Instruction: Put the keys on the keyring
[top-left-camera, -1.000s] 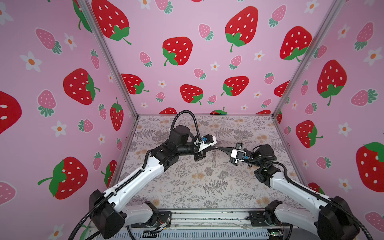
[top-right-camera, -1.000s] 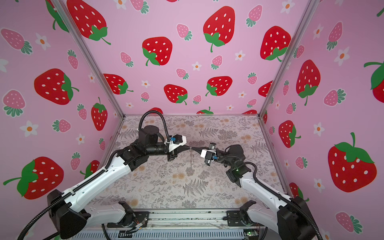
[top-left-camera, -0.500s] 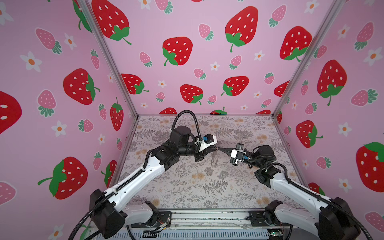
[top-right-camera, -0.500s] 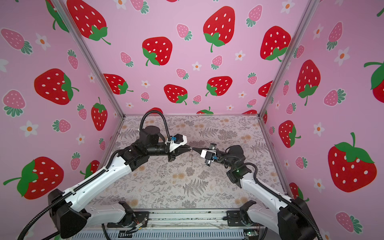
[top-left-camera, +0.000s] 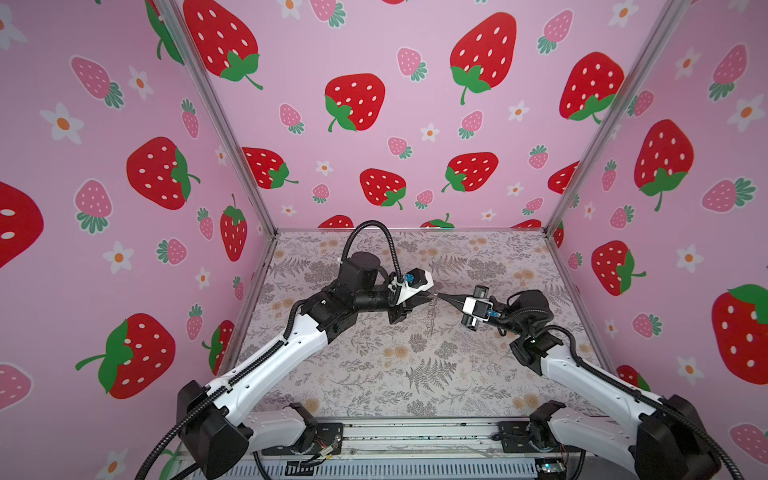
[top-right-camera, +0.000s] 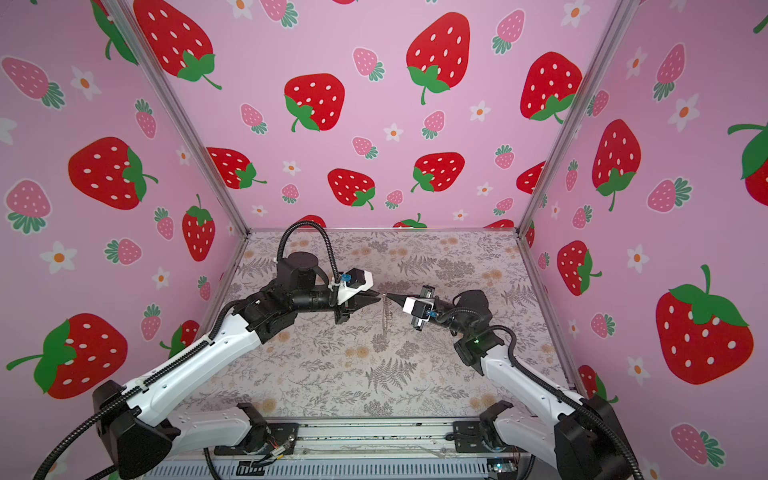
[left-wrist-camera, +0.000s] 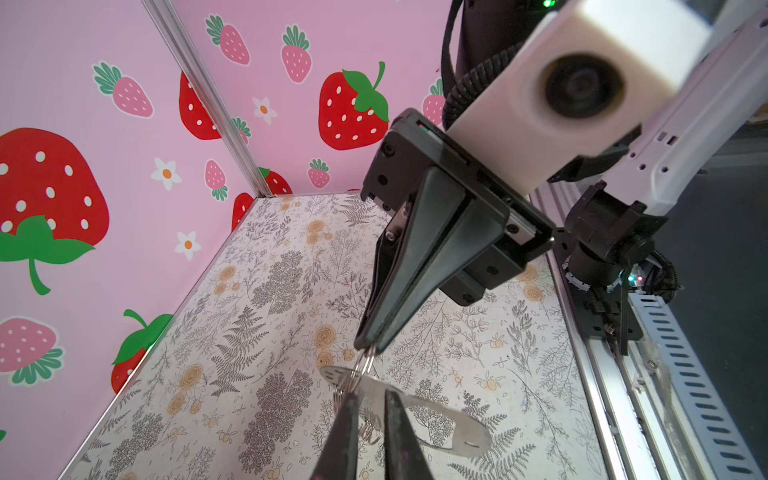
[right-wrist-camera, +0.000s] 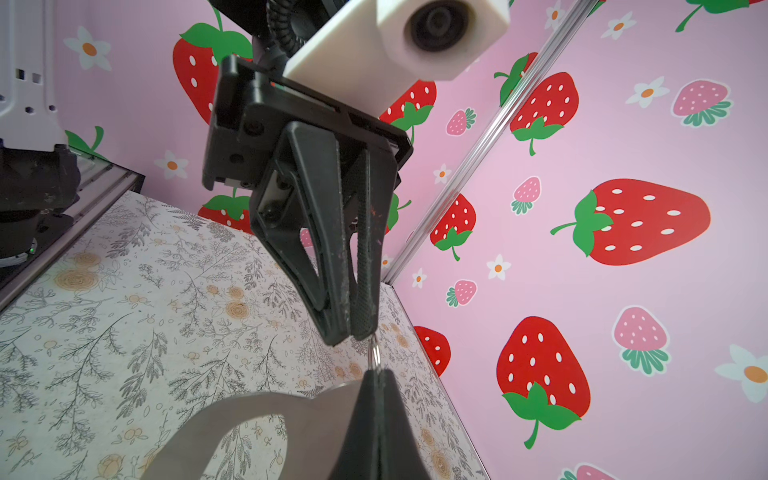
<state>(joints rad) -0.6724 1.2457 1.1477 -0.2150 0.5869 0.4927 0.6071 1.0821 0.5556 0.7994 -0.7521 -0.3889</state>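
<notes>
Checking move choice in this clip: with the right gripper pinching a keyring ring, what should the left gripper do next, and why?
Probably ease the left gripper back off the keyring: its jaws stand apart, gripping nothing, while the right gripper alone holds the plate up by one ring. Neither holds a key yet.

Tabletop bore a grey fern and orange-blossom print. Pink walls with red strawberries and white flowers enclosed three sides. Aluminium posts stood at the rear corners. Slotted metal rail ran along the front.
</notes>
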